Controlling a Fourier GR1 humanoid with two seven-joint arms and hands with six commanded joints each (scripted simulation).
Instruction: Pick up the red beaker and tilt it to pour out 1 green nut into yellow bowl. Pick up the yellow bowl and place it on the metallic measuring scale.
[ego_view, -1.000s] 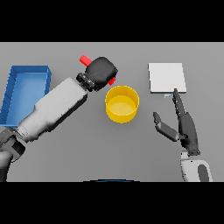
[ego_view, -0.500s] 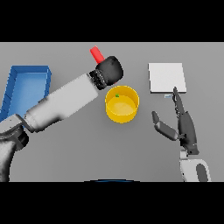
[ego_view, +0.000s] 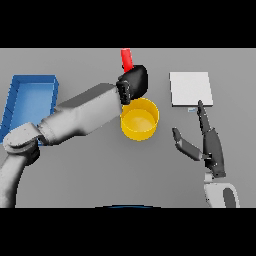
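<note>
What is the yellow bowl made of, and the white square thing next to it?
The yellow bowl looks like smooth plastic: one even bright colour, matte, no shine or pattern. The square scale looks like pale brushed metal or plastic: flat, light grey-white, with a thin darker edge. Its look alone leaves that open.

Red beaker (ego_view: 127, 59) up over the yellow bowl (ego_view: 140, 119) — mostly hidden.
Bowl sits upright, left of the metallic measuring scale (ego_view: 190, 88).

Looks like a lab bench: plain grey table (ego_view: 75, 180), red beaker (ego_view: 126, 59) above the left hand (ego_view: 134, 82), metallic measuring scale (ego_view: 190, 88) to its right.
</note>
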